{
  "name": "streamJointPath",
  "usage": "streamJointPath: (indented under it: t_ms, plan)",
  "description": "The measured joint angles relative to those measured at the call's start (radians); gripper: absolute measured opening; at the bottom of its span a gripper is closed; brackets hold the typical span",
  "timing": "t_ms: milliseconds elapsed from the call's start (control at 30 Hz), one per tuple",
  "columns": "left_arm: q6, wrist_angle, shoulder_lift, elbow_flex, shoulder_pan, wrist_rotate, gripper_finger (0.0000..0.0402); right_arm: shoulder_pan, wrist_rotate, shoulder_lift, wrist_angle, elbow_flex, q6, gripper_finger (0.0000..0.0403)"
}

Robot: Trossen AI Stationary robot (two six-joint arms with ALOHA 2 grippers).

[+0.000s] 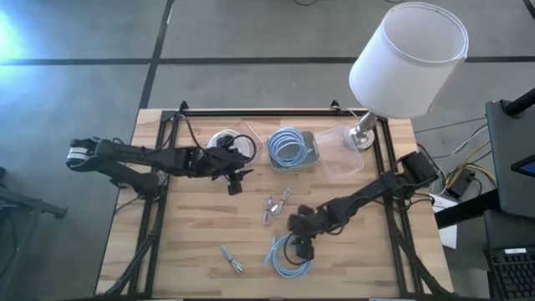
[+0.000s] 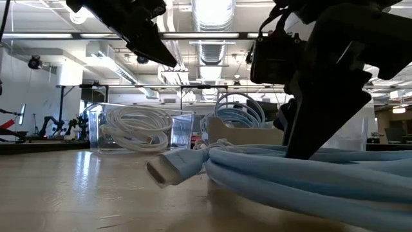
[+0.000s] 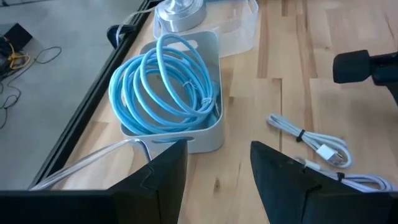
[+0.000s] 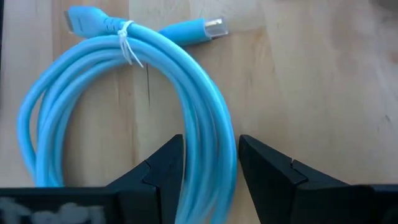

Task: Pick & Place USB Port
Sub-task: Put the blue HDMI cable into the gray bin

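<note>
Two blue cable coils — one binned (image 1: 292, 147), one (image 1: 287, 256) straddled by the spread right gripper (image 4: 210, 163); left gripper (image 3: 217, 163) spread too.

Right gripper (image 4: 208, 165) points down at the table, fingers (image 4: 155, 171) parted, arm extended inward from the right. Left gripper (image 3: 217, 177) hovers higher, fingers parted, arm stretched inward.
</note>
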Motion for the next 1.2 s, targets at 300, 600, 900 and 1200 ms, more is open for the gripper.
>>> streamJointPath:
  t_ms: [300,600,900,1200]
  plan:
    - [0.028,-0.006,0.000,0.000,0.000,0.000,0.0181,0.005,0.054,-0.001,-0.168,0.074,-0.062,0.0044]
    - [0.078,-0.012,0.000,0.000,0.000,-0.002,0.0181,-0.006,0.164,-0.090,-0.450,0.199,-0.238,0.0033]
    - [0.091,-0.013,0.000,0.000,0.000,-0.009,0.0181,-0.136,0.464,-0.276,-0.696,0.262,-0.403,0.0033]
    - [0.107,-0.013,0.000,0.000,0.000,-0.010,0.0181,-0.427,0.684,-0.427,-0.526,0.195,-0.792,0.0033]
